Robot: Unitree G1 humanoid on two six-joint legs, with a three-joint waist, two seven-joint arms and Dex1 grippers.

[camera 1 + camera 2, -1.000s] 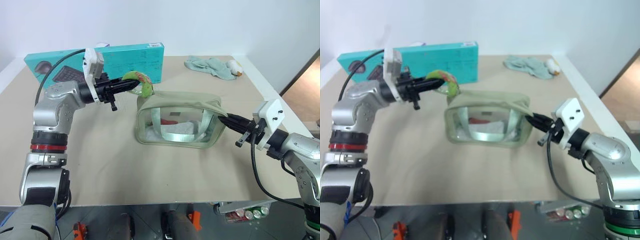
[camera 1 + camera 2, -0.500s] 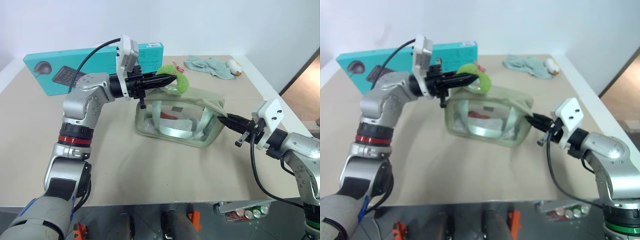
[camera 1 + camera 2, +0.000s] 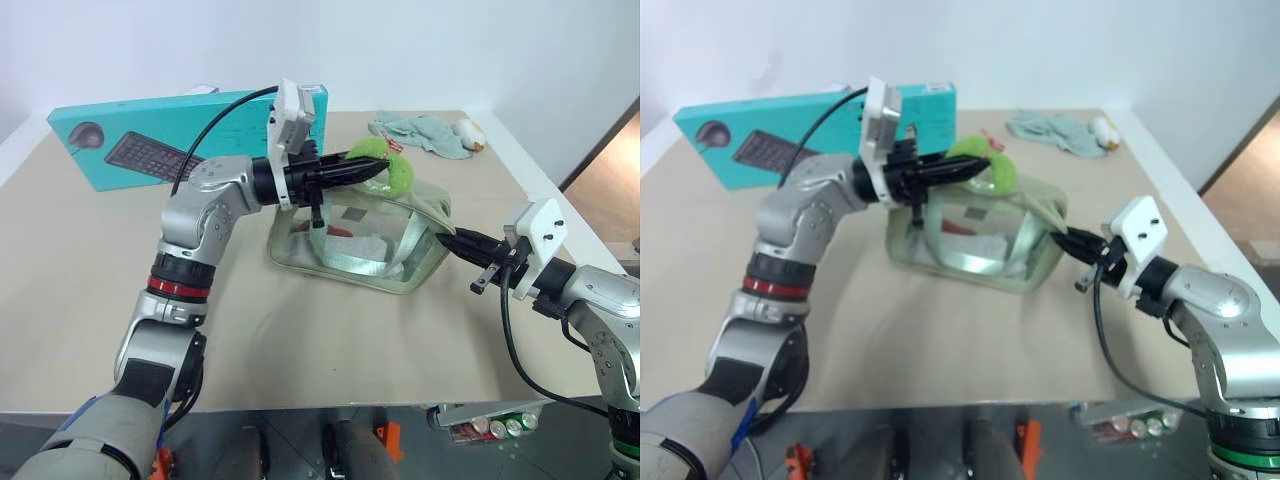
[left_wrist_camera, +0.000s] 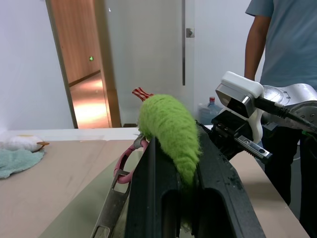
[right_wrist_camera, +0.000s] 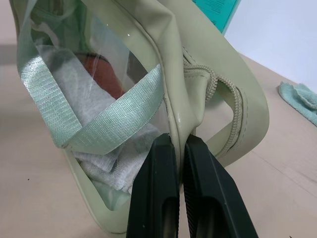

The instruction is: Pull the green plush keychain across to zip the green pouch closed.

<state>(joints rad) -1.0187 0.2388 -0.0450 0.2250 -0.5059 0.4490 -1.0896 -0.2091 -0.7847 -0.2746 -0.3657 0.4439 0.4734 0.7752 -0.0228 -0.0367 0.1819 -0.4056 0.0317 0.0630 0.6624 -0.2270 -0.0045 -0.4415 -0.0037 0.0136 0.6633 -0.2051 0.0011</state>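
From the head views, the green pouch (image 3: pixel 362 240) sits mid-tabletop (image 3: pixel 300 330), the left gripper (image 3: pixel 372 170) above its top edge. In the left wrist view, its jaws pinch the green plush keychain (image 4: pixel 168 131). In the right wrist view, the right gripper (image 5: pixel 179 146) clamps the pouch's end seam.

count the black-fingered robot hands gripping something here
2: the left hand is shut on the green plush keychain above the green pouch; the right hand pinches the pouch's right end.

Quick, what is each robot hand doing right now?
Left gripper: shut on the green plush keychain.
Right gripper: shut on the green pouch.
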